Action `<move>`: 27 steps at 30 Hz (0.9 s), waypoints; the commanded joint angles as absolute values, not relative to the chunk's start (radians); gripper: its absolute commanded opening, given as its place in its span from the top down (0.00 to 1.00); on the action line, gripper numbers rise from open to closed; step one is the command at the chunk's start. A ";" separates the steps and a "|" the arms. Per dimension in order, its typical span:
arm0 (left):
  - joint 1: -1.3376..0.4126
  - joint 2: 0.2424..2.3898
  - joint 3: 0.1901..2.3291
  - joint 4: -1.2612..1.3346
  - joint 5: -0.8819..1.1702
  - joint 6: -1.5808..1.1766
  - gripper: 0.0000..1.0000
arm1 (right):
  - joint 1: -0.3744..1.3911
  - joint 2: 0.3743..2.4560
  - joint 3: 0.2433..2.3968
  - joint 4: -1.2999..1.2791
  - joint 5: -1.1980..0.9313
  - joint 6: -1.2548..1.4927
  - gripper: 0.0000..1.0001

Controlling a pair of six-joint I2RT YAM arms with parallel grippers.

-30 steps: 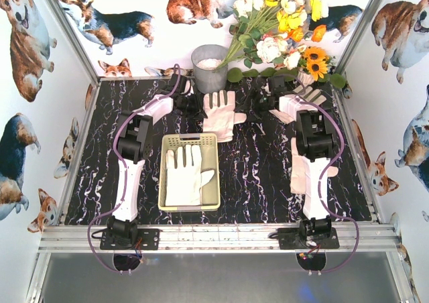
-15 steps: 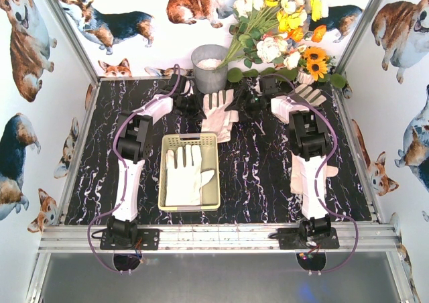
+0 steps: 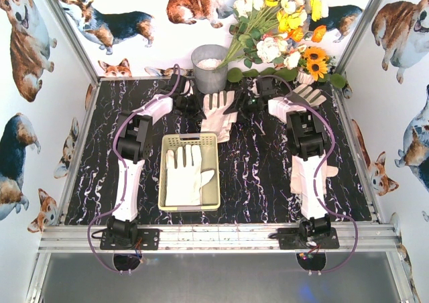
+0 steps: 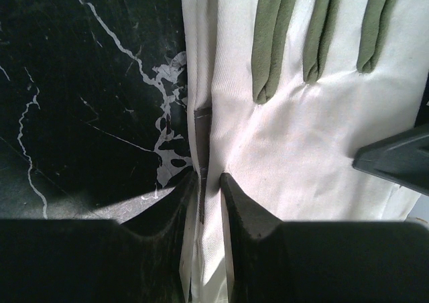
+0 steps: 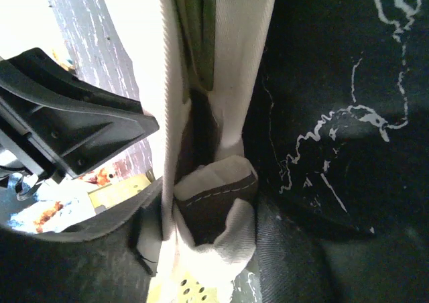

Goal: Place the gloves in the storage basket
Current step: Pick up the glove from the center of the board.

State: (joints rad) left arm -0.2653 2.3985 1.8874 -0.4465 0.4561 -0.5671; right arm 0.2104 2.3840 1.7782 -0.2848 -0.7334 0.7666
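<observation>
A cream-white glove (image 3: 218, 117) lies on the black marbled table behind the pale yellow-green storage basket (image 3: 190, 138). My left gripper (image 3: 199, 107) is shut on its left edge and my right gripper (image 3: 236, 105) is closing on its right edge. The left wrist view shows the jaws (image 4: 209, 182) pinching a fold of the glove (image 4: 308, 115). The right wrist view shows the jaws (image 5: 211, 189) closing around bunched glove fabric (image 5: 244, 48), with the basket (image 5: 194, 291) below. A second glove (image 3: 184, 175) lies palm up inside the basket.
A grey metal bucket (image 3: 209, 67) stands at the back, with a bunch of artificial flowers (image 3: 281, 21) beside it. Another glove (image 3: 308, 94) lies at the back right, and one more (image 3: 295, 175) lies partly under the right arm. Corgi-print walls close in the table.
My right gripper has moved left and is closing on the glove's right edge, bunching the glove narrower. The left gripper has stayed at the glove's left edge.
</observation>
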 commanded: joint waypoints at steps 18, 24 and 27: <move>-0.232 2.290 1.824 -0.505 0.423 -0.511 0.51 | 0.172 2.249 1.649 -0.183 -0.721 0.760 1.00; -0.216 2.206 1.783 -0.484 0.450 -0.520 0.31 | 0.125 2.083 1.506 -0.213 -0.721 0.692 1.00; -0.216 2.176 1.774 -0.480 0.474 -0.526 0.27 | 0.103 1.997 1.442 -0.253 -0.728 0.650 1.00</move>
